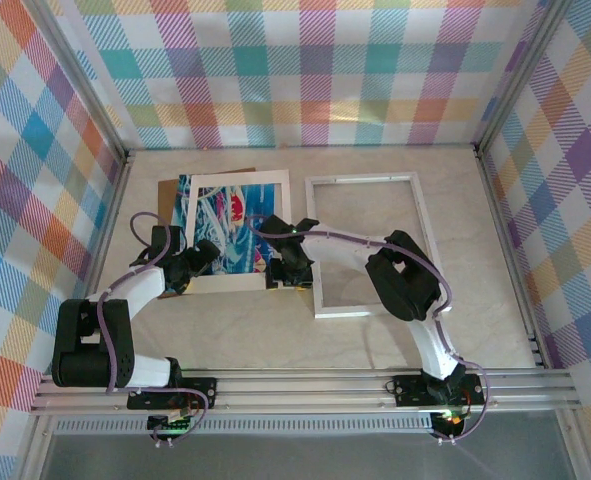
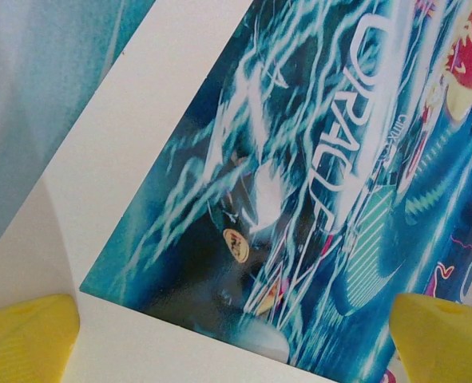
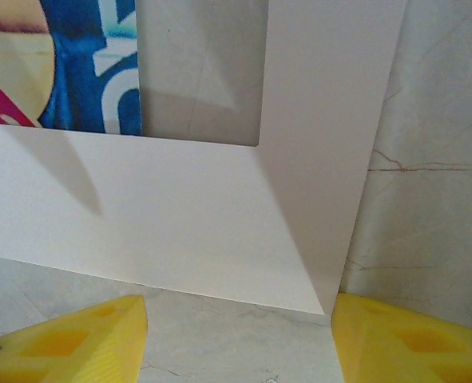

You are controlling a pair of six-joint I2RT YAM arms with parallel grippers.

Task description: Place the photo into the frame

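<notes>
Broadly, the pale table [image 1: 275, 335] carries the frame [image 1: 363, 180] right of centre, lying flat with the tabletop showing through it. Just left of it lies the white mat [image 1: 237, 181], and beneath the mat, seen through its cut-out, the photo [image 1: 215, 230], outside the frame. The left gripper [image 2: 236, 343] hangs over the photo, jaws wide apart. The right gripper [image 3: 239, 343] sits at the mat's near right corner, jaws apart.
</notes>
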